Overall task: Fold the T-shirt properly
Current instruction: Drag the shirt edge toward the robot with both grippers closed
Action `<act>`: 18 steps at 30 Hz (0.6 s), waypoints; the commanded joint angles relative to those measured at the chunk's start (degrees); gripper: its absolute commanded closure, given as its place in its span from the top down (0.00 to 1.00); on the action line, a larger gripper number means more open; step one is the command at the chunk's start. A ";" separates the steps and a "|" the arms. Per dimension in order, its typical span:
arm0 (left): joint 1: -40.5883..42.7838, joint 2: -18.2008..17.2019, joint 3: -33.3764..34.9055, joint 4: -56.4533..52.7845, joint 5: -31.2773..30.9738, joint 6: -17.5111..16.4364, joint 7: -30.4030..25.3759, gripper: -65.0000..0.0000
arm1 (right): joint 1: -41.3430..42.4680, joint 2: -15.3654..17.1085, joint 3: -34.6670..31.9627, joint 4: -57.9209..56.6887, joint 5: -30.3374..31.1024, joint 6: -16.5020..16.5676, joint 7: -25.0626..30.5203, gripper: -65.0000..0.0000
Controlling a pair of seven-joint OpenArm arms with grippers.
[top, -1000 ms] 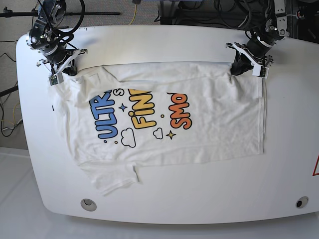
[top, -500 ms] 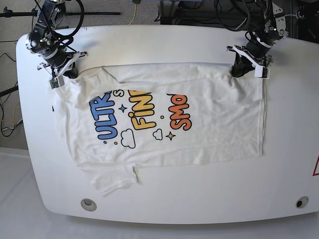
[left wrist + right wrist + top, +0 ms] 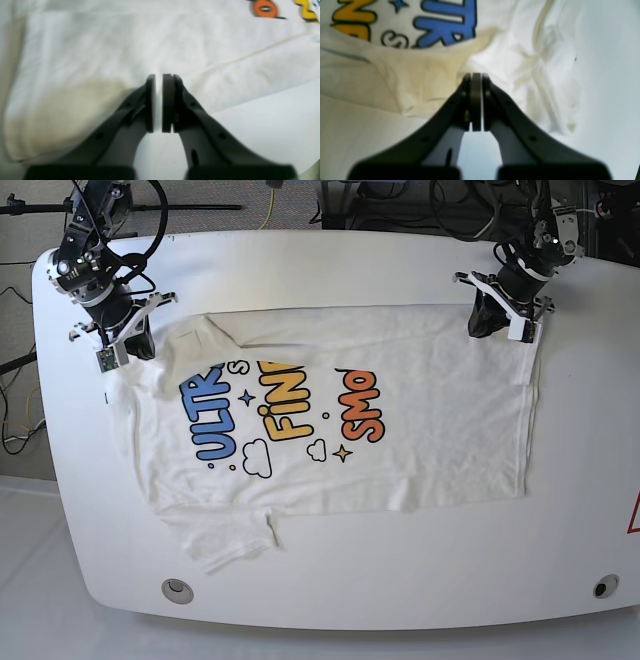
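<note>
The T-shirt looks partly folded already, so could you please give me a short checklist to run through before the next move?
1. Left gripper shut: ok; nothing is held between its jaws.
2. Right gripper shut: ok; whether it holds fabric, cannot tell.
3. The T-shirt lies wholly on the table: ok.
4. Far edge folded over the print: ok; the ends of the words are covered.
5. Near sleeve tucked in: not ok; it sticks out toward the table's near edge.
6. Fabric beside the right gripper flat: not ok; it is bunched and wrinkled in the right wrist view.
</note>
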 commanded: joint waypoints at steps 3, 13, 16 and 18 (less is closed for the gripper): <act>-1.45 -0.07 -0.91 1.84 -0.17 0.64 -0.75 0.02 | 3.03 0.30 0.28 1.15 -0.48 -0.01 -0.72 0.00; -1.11 0.40 -4.67 3.80 -0.30 -0.04 -0.59 0.04 | 7.32 1.01 2.21 -1.80 0.85 -0.01 -5.42 0.00; -0.34 0.70 -5.92 4.54 -0.35 -0.04 -0.53 0.04 | 6.89 1.09 2.97 -1.99 1.44 -0.01 -5.20 0.00; 0.23 0.95 -6.57 4.85 -0.33 -0.03 -0.49 0.05 | 6.60 1.09 3.47 -1.91 1.62 -0.01 -4.98 0.00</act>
